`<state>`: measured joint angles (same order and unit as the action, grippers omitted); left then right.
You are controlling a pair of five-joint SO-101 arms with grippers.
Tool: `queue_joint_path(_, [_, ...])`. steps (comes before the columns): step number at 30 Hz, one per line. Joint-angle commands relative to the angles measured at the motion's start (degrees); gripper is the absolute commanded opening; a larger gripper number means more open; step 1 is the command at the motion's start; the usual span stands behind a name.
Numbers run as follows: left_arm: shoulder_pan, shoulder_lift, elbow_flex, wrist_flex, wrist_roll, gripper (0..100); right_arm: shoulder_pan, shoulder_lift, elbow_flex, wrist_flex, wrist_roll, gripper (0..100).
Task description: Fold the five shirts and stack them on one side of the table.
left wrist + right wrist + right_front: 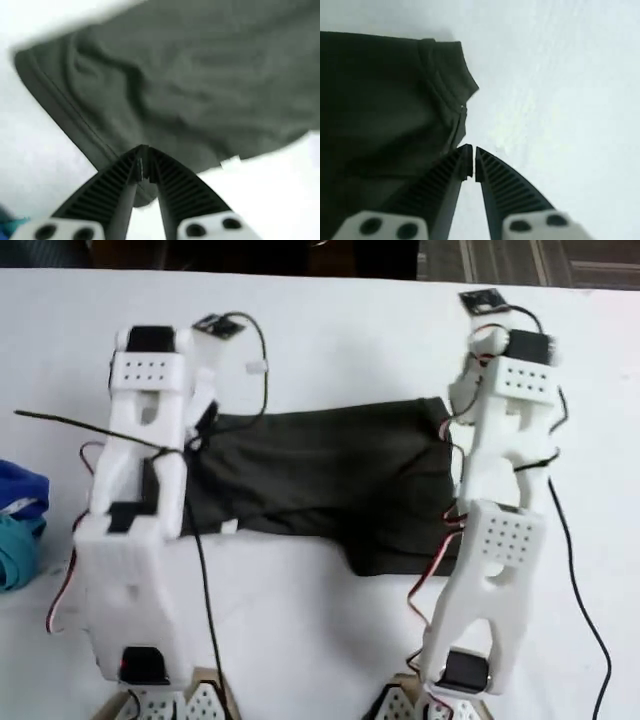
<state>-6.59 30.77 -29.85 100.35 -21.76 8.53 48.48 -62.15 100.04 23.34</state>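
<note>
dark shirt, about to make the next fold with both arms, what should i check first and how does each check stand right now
1. Left gripper has the dark shirt: shut with cloth beneath its fingers, not between them: not ok.
2. Right gripper has it too: shut right at the hem, but whether it holds cloth is unclear: cannot tell.
3. Shirt lies flat: creased, and the part by the right arm juts toward the arm bases: not ok.
4. Stack kept apart from the shirt: blue and teal cloth sits at the table's edge beside the left arm, not touching it: ok.
</note>
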Motion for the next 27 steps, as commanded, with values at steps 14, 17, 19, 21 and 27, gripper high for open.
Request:
queue_joint_path(14, [-0.97, -21.27, 53.32, -34.90, -0.70, 2, -4.26, -52.26, 75.16, -22.02, 10.37, 1.8])
queue_joint_path(17, [-3.43, -21.01, 56.13, -38.15, -0.70, 2, -7.78, -56.84, 90.99, -33.45, 10.64, 1.8])
queue_joint_path(19, [-5.01, -21.01, 58.15, -39.74, -0.70, 2, -9.98, -58.59, 98.81, -40.40, 10.46, 1.8])
queue_joint_path(21, [-6.15, -21.27, 59.65, -40.18, -0.70, 2, -11.82, -59.30, 104.26, -45.49, 10.29, 1.8])
queue_joint_path(27, [-6.42, -21.01, 60.35, -40.26, -0.35, 2, -16.40, -59.82, 109.80, -44.79, 10.73, 1.8])
